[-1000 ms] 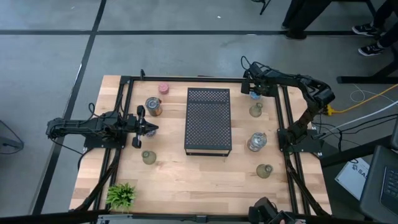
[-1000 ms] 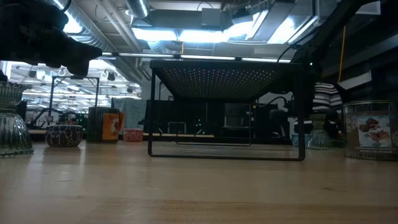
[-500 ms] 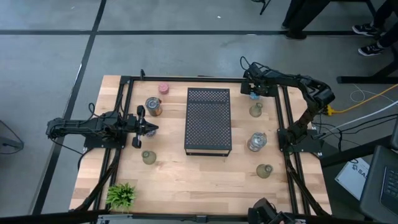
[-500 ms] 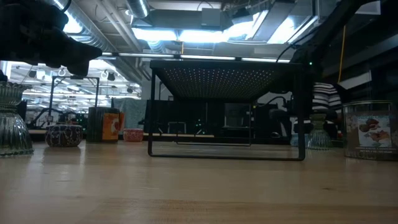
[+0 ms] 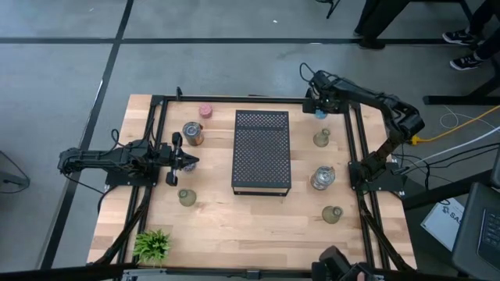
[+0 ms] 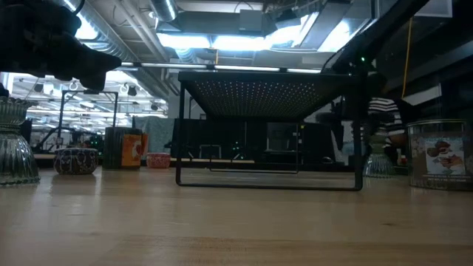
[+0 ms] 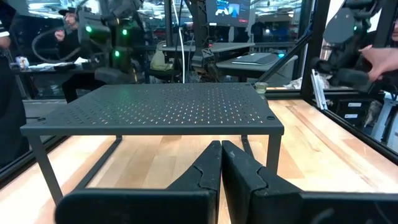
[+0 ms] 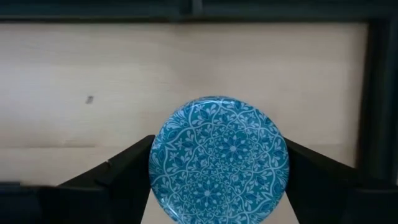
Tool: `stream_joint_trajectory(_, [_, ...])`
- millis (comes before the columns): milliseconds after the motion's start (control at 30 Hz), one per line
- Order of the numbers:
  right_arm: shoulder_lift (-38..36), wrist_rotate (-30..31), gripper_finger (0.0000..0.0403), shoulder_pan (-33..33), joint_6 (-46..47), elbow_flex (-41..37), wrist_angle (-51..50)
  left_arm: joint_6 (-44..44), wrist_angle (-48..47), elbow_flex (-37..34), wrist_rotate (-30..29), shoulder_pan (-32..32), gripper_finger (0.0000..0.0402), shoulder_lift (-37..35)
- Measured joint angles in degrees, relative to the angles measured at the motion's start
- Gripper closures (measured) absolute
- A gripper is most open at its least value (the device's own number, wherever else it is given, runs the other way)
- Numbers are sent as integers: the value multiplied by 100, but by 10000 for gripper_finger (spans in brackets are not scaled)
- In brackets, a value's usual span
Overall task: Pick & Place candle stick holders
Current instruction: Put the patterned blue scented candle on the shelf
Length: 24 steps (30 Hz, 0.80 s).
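blue holder (image 8: 218, 159) in R gripper (image 8: 217, 163), frame rail (image 8: 186, 9) beside

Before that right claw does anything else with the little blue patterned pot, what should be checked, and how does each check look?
1. Blue holder sits between the right gripper fingers: ok.
2. Fingers firmly pressing its sides: cannot tell.
3. Holder lifted off the table: ok.
4. Black tray top bare for placing: ok.
5. Left gripper shut, empty, parked on the tray's other side: ok.
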Motion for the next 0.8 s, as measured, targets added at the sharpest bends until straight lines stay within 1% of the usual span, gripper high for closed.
stream_joint_trajectory(167, [-1, 55, 98, 82, -276, 630, -551, -1, 0, -1, 0, 0, 395, 0])
stream_joint_trajectory(467, [-2, 62, 98, 373, -541, 1556, -1123, -2, 0, 1, -1, -2, 395, 2])
stream_joint_trajectory(633, [-2, 56, 98, 664, -872, 2079, -1517, -2, 0, 0, -1, -1, 395, 2])
stream_joint_trajectory(800, [-4, -127, 98, 1048, -1348, 2522, -1661, 0, 0, -1, -2, -2, 395, 0])
